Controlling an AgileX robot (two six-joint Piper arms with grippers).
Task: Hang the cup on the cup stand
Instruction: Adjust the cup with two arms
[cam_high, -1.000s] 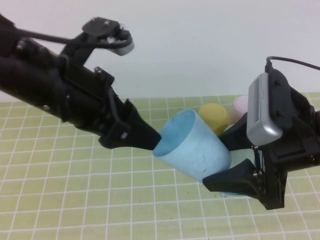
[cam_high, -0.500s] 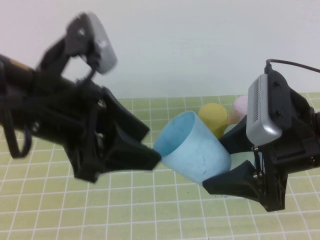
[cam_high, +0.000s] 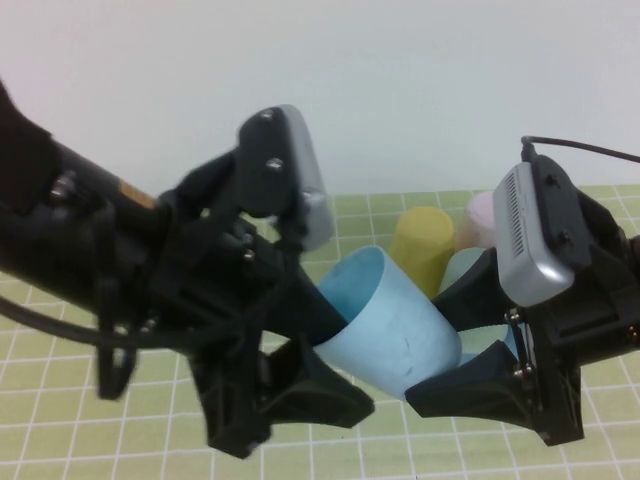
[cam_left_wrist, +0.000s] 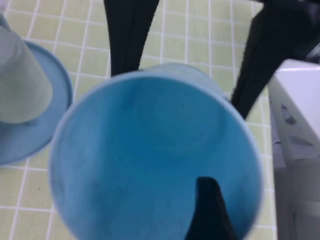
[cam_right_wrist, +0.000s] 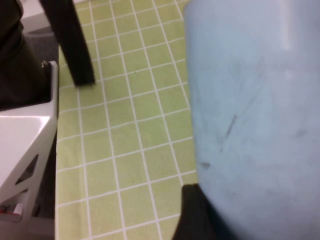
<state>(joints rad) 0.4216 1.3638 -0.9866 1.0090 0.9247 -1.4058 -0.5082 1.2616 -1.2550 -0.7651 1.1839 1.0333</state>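
Note:
The sky-blue cup (cam_high: 395, 330) is held in the air on its side, mouth toward my left arm. My right gripper (cam_high: 432, 335) is shut on the cup's closed end, one finger above and one below. My left gripper (cam_high: 340, 360) is open and straddles the cup's rim: one finger (cam_left_wrist: 207, 210) is inside the mouth and the other is outside, under the wall. The left wrist view looks into the cup (cam_left_wrist: 155, 155); the right wrist view shows its side (cam_right_wrist: 255, 110). The cup stand's blue base (cam_left_wrist: 45, 130) lies on the table beyond, with a grey-green cup (cam_left_wrist: 20, 80) on it.
A yellow cup (cam_high: 420, 245), a pinkish cup (cam_high: 482, 212) and the grey-green cup (cam_high: 462, 265) stand behind the held cup. The table is covered by a green checked mat (cam_high: 120, 400). The two arms are very close together over its middle.
My left arm has turned its wrist and moved right toward the cup; one finger is now inside the cup's mouth. My right gripper and the cup have stayed almost still.

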